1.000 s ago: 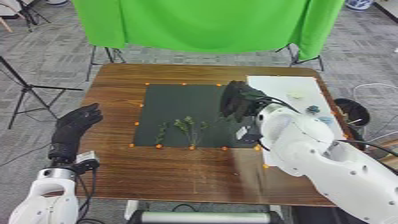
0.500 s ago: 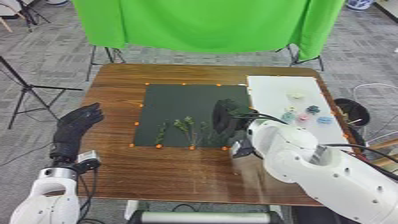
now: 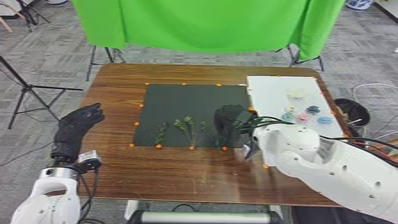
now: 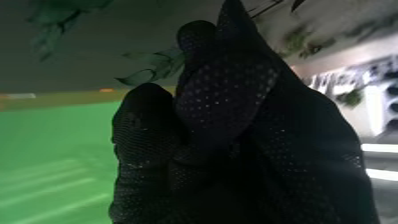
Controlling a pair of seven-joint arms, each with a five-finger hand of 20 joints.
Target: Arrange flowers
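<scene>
Down toward the dark mat [image 3: 173, 102] the right hand [image 3: 233, 120] had come since a second ago, and its arm had cleared the small flowers. Left of the mat, the left hand [image 3: 80, 119] waited with fingers loosely spread. On the mat's near part lay leafy stems [image 3: 186, 131], side by side. Over the mat's right part hung the right hand; whether it gripped anything, I could not tell. Right of the mat, the small flowers [image 3: 303, 117] sat on a white sheet [image 3: 274, 90]. Laying or adjusting stems seemed the step in hand. It called for a low, light touch, a little room beside the neighbouring leaves, and a straight lift so that nothing snagged. Dragging sideways could have upset the row.
</scene>
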